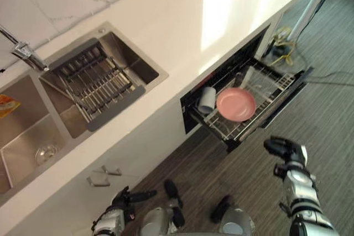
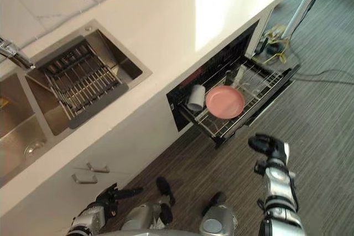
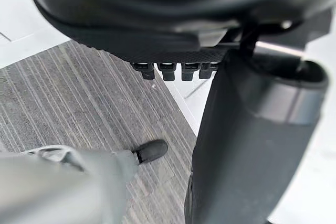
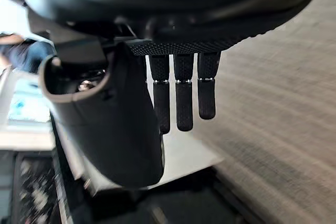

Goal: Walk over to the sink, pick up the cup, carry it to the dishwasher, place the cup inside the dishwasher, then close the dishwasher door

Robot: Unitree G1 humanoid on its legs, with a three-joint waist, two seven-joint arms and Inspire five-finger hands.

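Note:
A grey cup [image 1: 207, 99] lies on its side at the left end of the pulled-out dishwasher rack [image 1: 269, 79], beside a pink plate [image 1: 236, 104]. The dishwasher door [image 1: 289, 95] hangs open under the rack. My right hand [image 1: 285, 148] hovers above the floor just in front of the door, and its fingers [image 4: 178, 98] are half curled and hold nothing. My left hand [image 1: 124, 198] is low by the cabinet front below the sink, open and empty.
A double sink [image 1: 133, 53] is set in the white counter, with a dish rack [image 1: 94, 84] across one basin and a faucet [image 1: 22, 51] behind. Cabinet handles [image 1: 102, 175] stick out below. Yellow cables [image 1: 282, 48] and a stand leg [image 1: 310, 9] lie past the dishwasher.

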